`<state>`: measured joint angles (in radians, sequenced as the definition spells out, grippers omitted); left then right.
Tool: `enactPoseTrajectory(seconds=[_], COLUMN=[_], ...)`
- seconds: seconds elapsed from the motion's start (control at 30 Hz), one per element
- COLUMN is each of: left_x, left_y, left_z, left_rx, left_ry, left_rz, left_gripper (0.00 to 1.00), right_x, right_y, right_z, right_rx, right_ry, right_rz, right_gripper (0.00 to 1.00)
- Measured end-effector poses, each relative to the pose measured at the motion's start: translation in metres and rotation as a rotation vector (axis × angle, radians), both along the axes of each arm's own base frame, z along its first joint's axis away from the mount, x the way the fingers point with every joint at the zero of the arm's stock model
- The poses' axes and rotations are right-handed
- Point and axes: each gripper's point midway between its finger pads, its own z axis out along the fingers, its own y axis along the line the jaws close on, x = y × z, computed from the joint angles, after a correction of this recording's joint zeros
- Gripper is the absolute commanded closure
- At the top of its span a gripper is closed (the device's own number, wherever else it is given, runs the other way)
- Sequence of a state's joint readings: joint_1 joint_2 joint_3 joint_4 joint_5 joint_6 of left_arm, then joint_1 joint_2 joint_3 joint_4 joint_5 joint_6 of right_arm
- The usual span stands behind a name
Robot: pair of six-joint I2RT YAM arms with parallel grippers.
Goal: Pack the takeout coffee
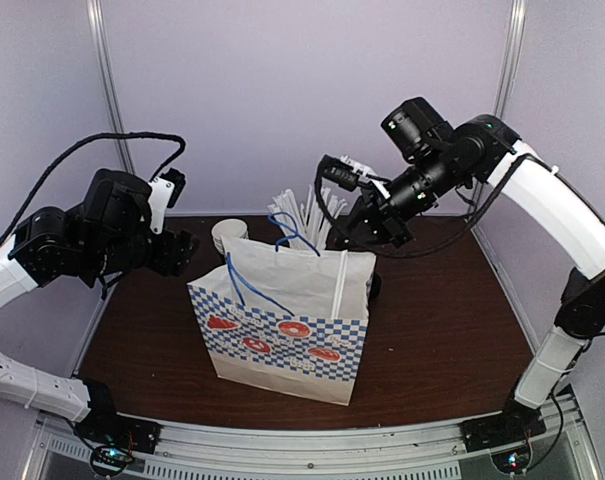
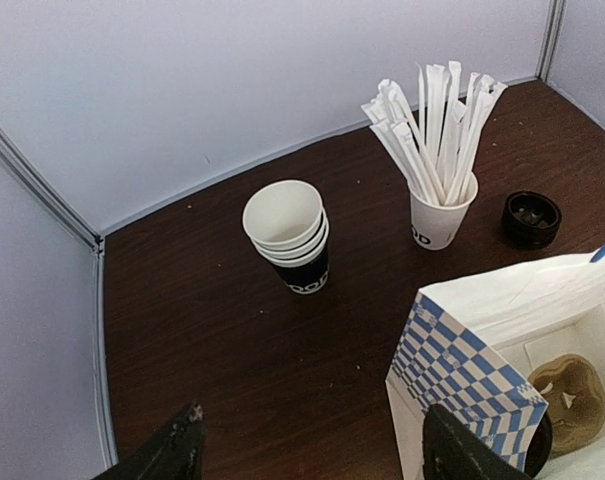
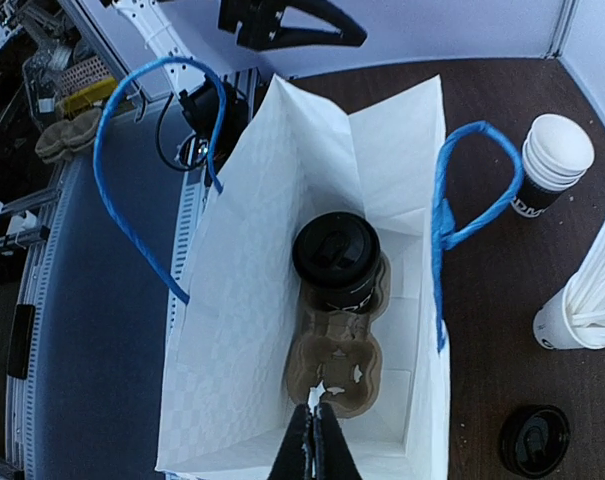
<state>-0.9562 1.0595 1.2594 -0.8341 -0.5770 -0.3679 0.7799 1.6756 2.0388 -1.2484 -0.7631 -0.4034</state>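
Takeout coffee (image 3: 336, 255) below closed right fingers (image 3: 300, 455)

A white paper bag (image 1: 282, 320) with blue checks stands open mid-counter (image 2: 212, 340), a brown cup carrier (image 3: 332, 365) inside. Seen from above, stacked lidless cups (image 2: 290, 235) sit at its eleven o'clock, a straw cup (image 2: 437, 215) at twelve, and a loose black lid (image 2: 531, 218) at two.

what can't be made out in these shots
- Top view: walls of the paper bag hide the takeout coffee; the right wrist view shows mostly its lid, lettering unreadable.
- Left wrist view: the bottom edge cuts off the left claw; only two fingertips show.
- Right wrist view: whether the shut right claw touches the cup carrier is unclear.
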Motion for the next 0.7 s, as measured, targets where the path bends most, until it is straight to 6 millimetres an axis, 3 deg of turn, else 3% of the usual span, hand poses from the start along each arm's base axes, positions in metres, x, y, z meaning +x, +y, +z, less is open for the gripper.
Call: enactPoseTrajectory(seconds=[0.07, 0.1, 0.2, 0.43, 0.53, 0.7], left_x=[0.000, 0.000, 0.002, 0.008, 0.010, 0.015], left_y=[0.001, 0.001, 0.001, -0.004, -0.004, 0.005], left_z=[-0.003, -0.005, -0.008, -0.019, -0.021, -0.012], left_rx=[0.013, 0.017, 0.035, 0.108, 0.135, 0.188], left_ry=[0.004, 0.006, 0.008, 0.016, 0.013, -0.042], left_rz=[0.005, 0.006, 0.008, 0.003, 0.003, 0.017], left_gripper=[0.24, 0.24, 0.24, 0.22, 0.17, 0.12], right_x=[-0.002, -0.003, -0.002, 0.002, 0.014, 0.060], right_y=[0.005, 0.006, 0.005, 0.000, -0.010, -0.063], right_z=[-0.017, -0.023, -0.031, -0.011, -0.007, -0.009], right_rx=[-0.053, -0.073, -0.102, -0.068, -0.057, -0.032], right_ry=[0.016, 0.022, 0.023, -0.023, -0.019, 0.015], right_rz=[0.020, 0.026, 0.036, 0.023, -0.016, -0.204], right_gripper=[0.90, 0.79, 0.61, 0.56, 0.56, 0.55])
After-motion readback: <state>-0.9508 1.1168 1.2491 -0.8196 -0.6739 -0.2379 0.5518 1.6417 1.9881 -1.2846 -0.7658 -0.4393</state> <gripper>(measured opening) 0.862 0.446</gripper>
